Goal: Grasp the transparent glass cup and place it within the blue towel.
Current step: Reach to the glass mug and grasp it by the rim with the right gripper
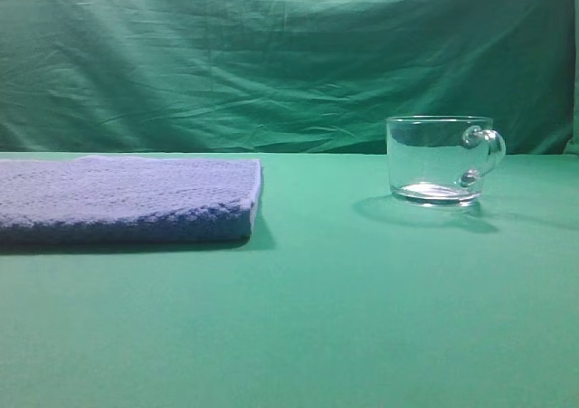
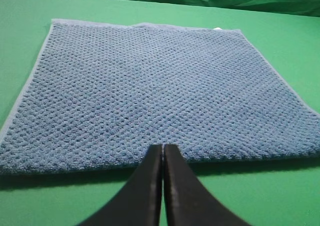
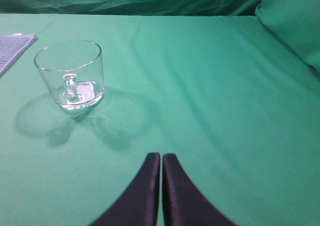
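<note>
Left gripper (image 2: 162,148): its two dark fingers are pressing together at the tips, nothing between them. It is hovering just short of the near edge of the blue towel (image 2: 150,90), which is lying flat and spread before it on the green table cloth (image 2: 280,196).

Right gripper (image 3: 161,157): fingers are likewise meeting at the tips, carrying nothing. It is sitting well apart from the transparent glass cup (image 3: 71,75), which is standing upright ahead and to the left in the right wrist view, handle turned toward the camera, empty, casting soft shadows on the cloth.

In the exterior high view neither gripper is showing. The towel (image 1: 127,200) is resting at the left as a thick folded pad; the cup (image 1: 441,159) is standing at the right, handle pointing right, well apart from the towel, with bare cloth between them. A wrinkled green backdrop (image 1: 271,55) is hanging behind the table.
</note>
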